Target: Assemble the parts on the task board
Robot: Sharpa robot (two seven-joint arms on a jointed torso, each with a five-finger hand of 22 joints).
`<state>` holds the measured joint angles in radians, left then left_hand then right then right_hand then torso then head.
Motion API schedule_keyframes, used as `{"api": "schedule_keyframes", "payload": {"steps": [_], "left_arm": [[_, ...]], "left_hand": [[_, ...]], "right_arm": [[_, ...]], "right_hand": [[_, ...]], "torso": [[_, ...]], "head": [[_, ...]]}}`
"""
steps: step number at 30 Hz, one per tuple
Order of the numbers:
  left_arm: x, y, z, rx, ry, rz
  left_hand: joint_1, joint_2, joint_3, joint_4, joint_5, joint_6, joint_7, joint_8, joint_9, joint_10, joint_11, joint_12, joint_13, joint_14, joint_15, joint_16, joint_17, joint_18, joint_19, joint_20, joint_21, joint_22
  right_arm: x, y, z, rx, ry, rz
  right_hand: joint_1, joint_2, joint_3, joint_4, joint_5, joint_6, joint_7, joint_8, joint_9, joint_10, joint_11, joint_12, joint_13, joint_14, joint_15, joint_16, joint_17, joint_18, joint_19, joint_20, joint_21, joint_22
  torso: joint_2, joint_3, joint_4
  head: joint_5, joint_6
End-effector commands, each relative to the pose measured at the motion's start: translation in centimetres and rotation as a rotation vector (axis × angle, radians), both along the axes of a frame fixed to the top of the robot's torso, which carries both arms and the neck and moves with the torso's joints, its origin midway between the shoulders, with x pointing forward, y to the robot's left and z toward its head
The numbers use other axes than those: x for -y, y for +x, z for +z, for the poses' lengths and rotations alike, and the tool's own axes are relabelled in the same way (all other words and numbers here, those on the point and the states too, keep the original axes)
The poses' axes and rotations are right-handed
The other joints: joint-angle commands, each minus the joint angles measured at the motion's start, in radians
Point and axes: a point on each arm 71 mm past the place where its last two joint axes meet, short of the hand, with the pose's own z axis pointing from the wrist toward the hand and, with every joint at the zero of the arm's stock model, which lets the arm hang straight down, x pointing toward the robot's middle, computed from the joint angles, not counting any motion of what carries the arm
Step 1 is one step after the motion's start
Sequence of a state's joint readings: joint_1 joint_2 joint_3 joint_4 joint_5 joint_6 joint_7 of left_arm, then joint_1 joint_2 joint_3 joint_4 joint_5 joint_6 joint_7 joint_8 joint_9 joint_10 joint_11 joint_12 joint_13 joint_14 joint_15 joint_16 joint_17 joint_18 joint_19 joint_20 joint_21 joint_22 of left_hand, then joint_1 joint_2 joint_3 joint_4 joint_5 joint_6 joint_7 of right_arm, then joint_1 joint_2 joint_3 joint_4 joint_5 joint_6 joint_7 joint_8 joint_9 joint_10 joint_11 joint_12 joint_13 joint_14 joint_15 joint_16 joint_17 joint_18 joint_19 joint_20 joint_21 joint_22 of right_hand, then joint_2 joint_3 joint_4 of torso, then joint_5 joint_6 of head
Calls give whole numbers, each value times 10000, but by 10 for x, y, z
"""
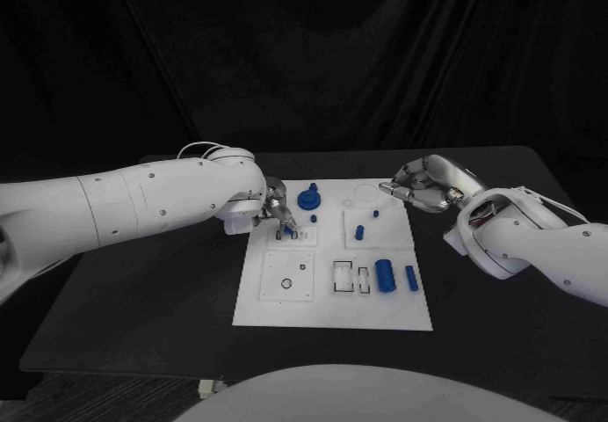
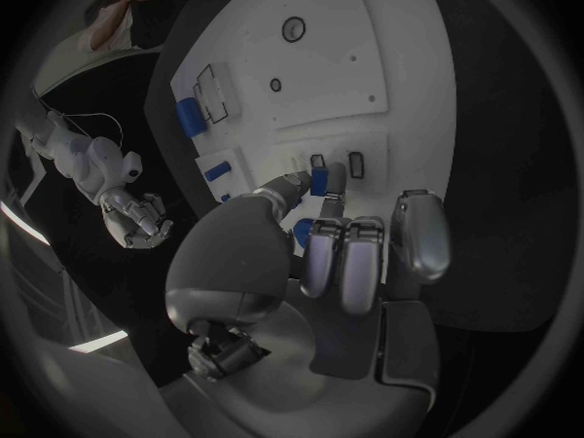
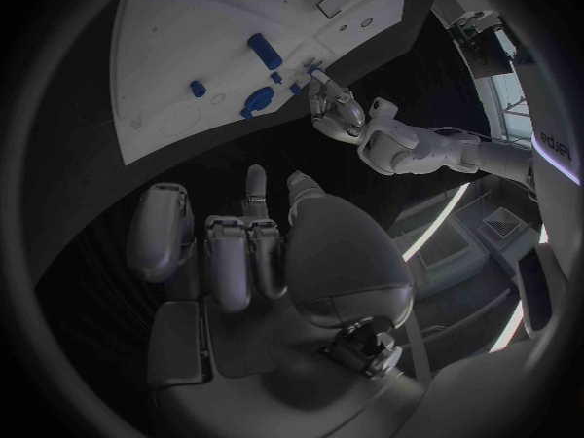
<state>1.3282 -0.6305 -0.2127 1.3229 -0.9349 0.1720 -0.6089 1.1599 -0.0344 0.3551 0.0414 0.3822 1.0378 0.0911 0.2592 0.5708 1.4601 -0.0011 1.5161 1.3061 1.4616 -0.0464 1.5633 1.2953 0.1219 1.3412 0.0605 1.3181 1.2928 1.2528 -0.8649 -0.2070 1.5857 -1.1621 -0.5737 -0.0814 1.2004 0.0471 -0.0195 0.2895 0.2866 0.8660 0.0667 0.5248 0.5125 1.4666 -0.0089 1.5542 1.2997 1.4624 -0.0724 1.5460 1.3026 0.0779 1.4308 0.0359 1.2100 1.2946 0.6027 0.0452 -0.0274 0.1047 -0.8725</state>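
Note:
The white task board (image 1: 332, 303) lies in the middle of the black table. My left hand (image 1: 274, 214) hovers over the board's far left part and pinches a small blue part (image 2: 320, 180) between thumb and a finger, just above two small rectangular slots (image 2: 355, 163). The same hand (image 3: 336, 109) and its blue part (image 3: 314, 69) also show in the right wrist view. My right hand (image 1: 423, 188) hangs over the board's far right corner with its fingers (image 3: 247, 253) curled in and nothing in them.
On the board stand a blue knob (image 1: 309, 199), a short blue peg (image 1: 358, 233) and two blue cylinders (image 1: 384, 272) (image 1: 410, 278) beside rectangular outlines (image 1: 343, 275). A square plate with a small ring hole (image 1: 287, 283) sits near left. Bare black table (image 1: 152, 299) surrounds the board.

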Motion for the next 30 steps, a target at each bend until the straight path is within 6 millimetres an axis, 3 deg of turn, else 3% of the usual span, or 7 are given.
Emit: {"api": "schedule_keyframes", "payload": {"steps": [1,30], "left_arm": [[2,0,0,-107,-41,-151],[3,-4,-4,-458,27,-261]], "left_hand": [[52,56,949,-66,-24,-102,-301,66,187,115,-94,-238,1280,787,-112,-65,2182,-407,93,-50,-130,622],[-22,63,954,-12,-203,-109,-304,82,209,100,-93,-251,1261,777,-111,-70,2165,-406,88,-50,-152,624]], "right_arm": [[0,-1,-1,-78,-67,-63],[-1,0,-3,-170,-112,-37]], "right_hand": [[77,46,-200,-13,219,-92,-18,11,55,1042,15,166,2711,1084,32,248,2682,27,-18,51,-121,1691],[107,53,-195,-16,231,-87,-17,15,56,1042,18,166,2711,1084,36,248,2682,31,-23,55,-144,1685]], "torso": [[4,3,-2],[-3,2,-1]], "head": [[-16,-2],[14,-2]]}}
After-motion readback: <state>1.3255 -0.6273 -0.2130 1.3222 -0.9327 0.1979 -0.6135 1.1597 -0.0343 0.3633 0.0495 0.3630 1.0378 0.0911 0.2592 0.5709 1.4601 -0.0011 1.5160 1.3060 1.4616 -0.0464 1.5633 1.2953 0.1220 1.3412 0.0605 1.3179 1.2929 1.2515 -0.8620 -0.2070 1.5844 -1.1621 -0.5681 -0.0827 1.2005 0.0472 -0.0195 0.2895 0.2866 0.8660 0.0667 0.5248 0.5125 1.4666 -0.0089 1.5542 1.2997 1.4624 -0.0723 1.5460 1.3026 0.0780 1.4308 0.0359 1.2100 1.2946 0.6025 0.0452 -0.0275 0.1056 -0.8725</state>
